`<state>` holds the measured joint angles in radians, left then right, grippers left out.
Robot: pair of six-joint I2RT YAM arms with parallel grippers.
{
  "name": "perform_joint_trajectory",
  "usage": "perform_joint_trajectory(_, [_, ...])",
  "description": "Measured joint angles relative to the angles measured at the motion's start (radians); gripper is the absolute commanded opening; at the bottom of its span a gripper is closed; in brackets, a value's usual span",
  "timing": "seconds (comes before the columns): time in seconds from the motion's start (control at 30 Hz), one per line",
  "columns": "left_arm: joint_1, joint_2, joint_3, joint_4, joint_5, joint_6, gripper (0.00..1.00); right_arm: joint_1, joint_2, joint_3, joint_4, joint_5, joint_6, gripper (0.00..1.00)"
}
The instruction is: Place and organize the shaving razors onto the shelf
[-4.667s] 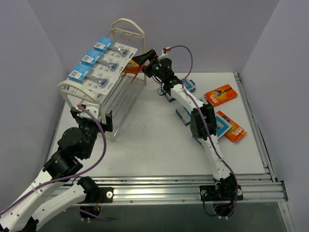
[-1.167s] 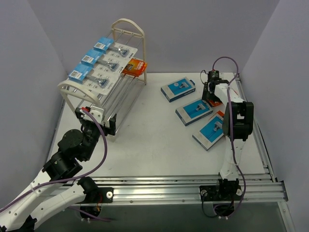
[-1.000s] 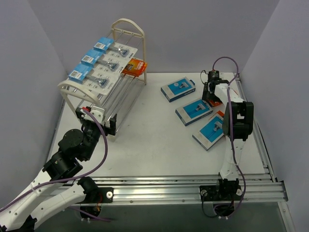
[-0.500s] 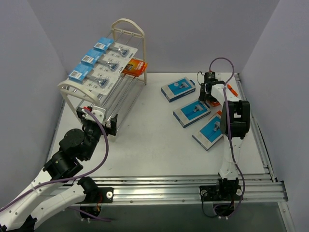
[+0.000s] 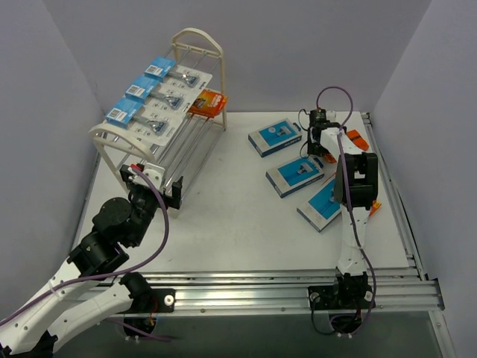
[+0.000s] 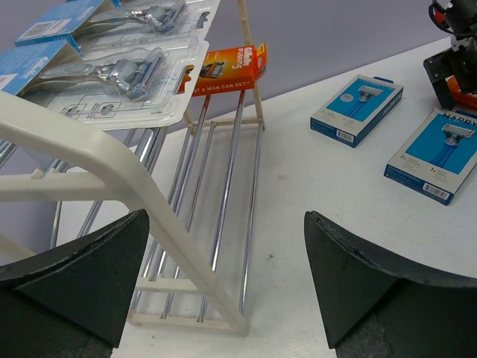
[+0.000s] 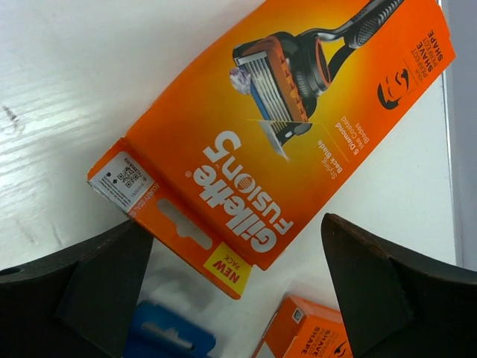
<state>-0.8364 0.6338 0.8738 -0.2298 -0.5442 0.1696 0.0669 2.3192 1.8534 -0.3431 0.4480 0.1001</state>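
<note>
R gripper fingers are standing spread wide, released, gripping nothing. An orange Gillette Fusion5 box is lying flat on the white table under them, filling centre & upper right of the wrist view. Can't tell if the fingertip at lower left of that frame is touching the box corner. A 2nd orange box is peeking in at the bottom edge.

In the top view the R arm is reaching up the right side, wrist bending down at upper right, beside 3 blue-and-white boxes.

L gripper is gaping wide too, w/ nothing btwn its fingers. It's hanging at lower left by the near end of the cream shelf, w/ the L arm folding low.

The shelf is carrying 3 blister-card razors on its top tier, plus 1 orange box at its far end.
</note>
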Motion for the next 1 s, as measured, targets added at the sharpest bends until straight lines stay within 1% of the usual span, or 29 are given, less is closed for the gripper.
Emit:
perform_joint_trajectory(0.03, [0.000, 0.000, 0.000, 0.000, 0.000, 0.000, 0.94, 0.000, 0.006, 0.000, 0.009, 0.013, -0.005, 0.89])
perform_joint_trajectory(0.1, [0.000, 0.000, 0.000, 0.000, 0.000, 0.000, 0.94, 0.000, 0.012, 0.004, 0.019, 0.029, -0.018, 0.85])
perform_joint_trajectory(0.13, [0.000, 0.001, 0.000, 0.000, 0.000, 0.000, 0.94, 0.000, 0.016, 0.007, 0.024, 0.034, -0.024, 0.80])
perform_joint_trajectory(0.2, [0.000, 0.002, 0.000, 0.000, 0.002, 0.000, 0.94, 0.000, 0.028, 0.018, 0.035, 0.040, -0.034, 0.75])
perform_joint_trajectory(0.23, [0.000, 0.002, 0.000, 0.000, 0.002, 0.000, 0.94, 0.000, 0.034, 0.026, 0.039, 0.042, -0.039, 0.69])
perform_joint_trajectory(0.3, [0.000, 0.002, 0.000, -0.001, 0.003, 0.001, 0.94, -0.001, 0.047, 0.042, 0.048, 0.043, -0.053, 0.61])
perform_joint_trajectory(0.33, [0.000, 0.002, 0.000, -0.001, 0.003, 0.002, 0.94, -0.001, 0.054, 0.048, 0.049, 0.042, -0.055, 0.52])
perform_joint_trajectory(0.37, [0.000, 0.002, 0.000, -0.002, 0.003, 0.003, 0.94, -0.001, 0.059, 0.053, 0.050, 0.039, -0.060, 0.47])
perform_joint_trajectory(0.4, [0.000, 0.002, 0.000, -0.003, 0.003, 0.003, 0.94, -0.001, 0.064, 0.056, 0.051, 0.036, -0.063, 0.41])
perform_joint_trajectory(0.43, [0.000, 0.002, 0.000, -0.003, 0.003, 0.004, 0.94, -0.001, 0.070, 0.064, 0.051, 0.035, -0.070, 0.23])
perform_joint_trajectory(0.47, [0.000, 0.002, 0.000, -0.004, 0.003, 0.005, 0.94, -0.001, 0.075, 0.070, 0.048, 0.040, -0.080, 0.16])
perform_joint_trajectory(0.5, [0.000, 0.002, 0.000, -0.005, 0.003, 0.007, 0.94, -0.002, 0.078, 0.079, 0.046, 0.048, -0.085, 0.13])
perform_joint_trajectory(0.6, [0.000, 0.002, 0.000, -0.006, 0.003, 0.009, 0.94, -0.003, 0.080, 0.095, 0.051, 0.045, -0.087, 0.09])
perform_joint_trajectory(0.63, [0.000, 0.002, 0.000, -0.006, 0.003, 0.010, 0.94, -0.003, 0.082, 0.098, 0.051, 0.043, -0.086, 0.04])
perform_joint_trajectory(0.7, [0.000, 0.001, 0.000, -0.006, 0.003, 0.011, 0.94, -0.007, 0.082, 0.099, 0.051, 0.039, -0.082, 0.00])
perform_joint_trajectory(0.9, [0.000, -0.007, 0.000, -0.006, 0.003, 0.011, 0.94, -0.005, 0.080, 0.105, 0.042, 0.032, -0.072, 0.00])
perform_joint_trajectory(1.0, [0.000, -0.009, 0.000, -0.006, 0.003, 0.011, 0.94, -0.005, 0.079, 0.131, -0.003, 0.001, -0.056, 0.00])
